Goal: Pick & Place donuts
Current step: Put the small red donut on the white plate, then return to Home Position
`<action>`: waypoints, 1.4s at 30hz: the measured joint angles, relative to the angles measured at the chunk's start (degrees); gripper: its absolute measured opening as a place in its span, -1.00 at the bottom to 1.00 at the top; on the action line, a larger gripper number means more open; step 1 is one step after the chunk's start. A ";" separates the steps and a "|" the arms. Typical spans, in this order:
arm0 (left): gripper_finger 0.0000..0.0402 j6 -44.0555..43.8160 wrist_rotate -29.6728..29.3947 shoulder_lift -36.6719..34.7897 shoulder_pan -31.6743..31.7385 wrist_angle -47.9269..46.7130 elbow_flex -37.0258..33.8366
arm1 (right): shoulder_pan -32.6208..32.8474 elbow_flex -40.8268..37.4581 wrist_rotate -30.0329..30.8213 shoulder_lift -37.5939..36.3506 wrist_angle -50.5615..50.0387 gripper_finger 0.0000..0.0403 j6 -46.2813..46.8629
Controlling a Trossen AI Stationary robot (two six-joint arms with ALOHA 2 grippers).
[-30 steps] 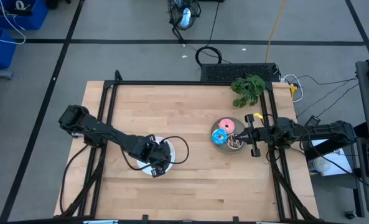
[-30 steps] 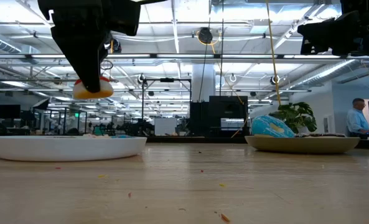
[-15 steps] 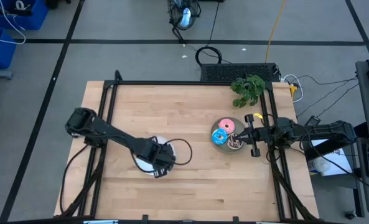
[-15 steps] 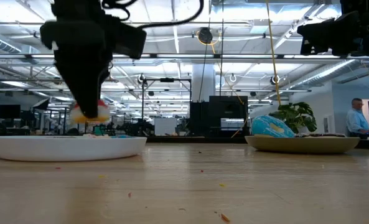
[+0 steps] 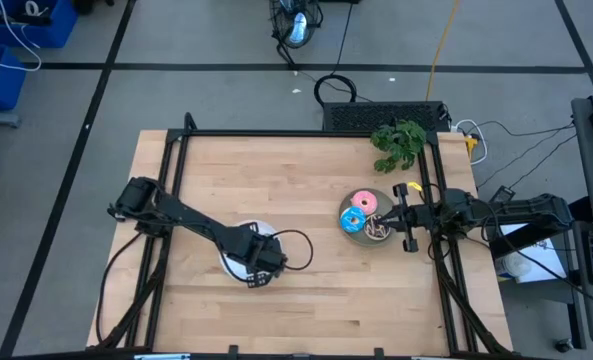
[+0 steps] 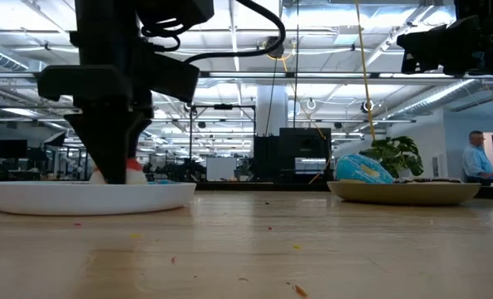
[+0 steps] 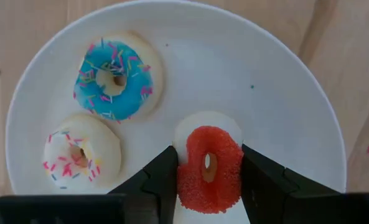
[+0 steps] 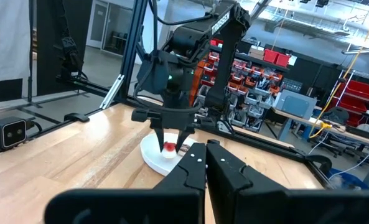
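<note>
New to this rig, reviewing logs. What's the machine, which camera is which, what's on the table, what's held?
Two dark robot arms work at a wooden table. One picture looks straight down, one looks level across the tabletop, and one camera rides on each wrist. The left gripper is letting go of a red donut, low over a white plate that holds a blue donut and a whitish-pink donut. The right gripper waits, shut, at a grey plate with larger pink and blue donuts. A leafy plant sits at the far edge.
</note>
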 joint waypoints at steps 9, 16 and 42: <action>0.14 -1.33 1.46 -0.11 0.02 0.17 0.00 | 0.01 -0.01 0.02 0.01 -0.02 -1.00 0.04; 0.43 -1.51 1.18 -0.11 -0.02 0.22 0.00 | 0.01 0.00 0.04 0.02 -0.02 -1.00 0.03; -0.39 7.70 -14.39 -9.42 -6.63 -22.80 19.69 | 0.01 -0.01 -0.04 0.00 -0.02 -1.00 0.05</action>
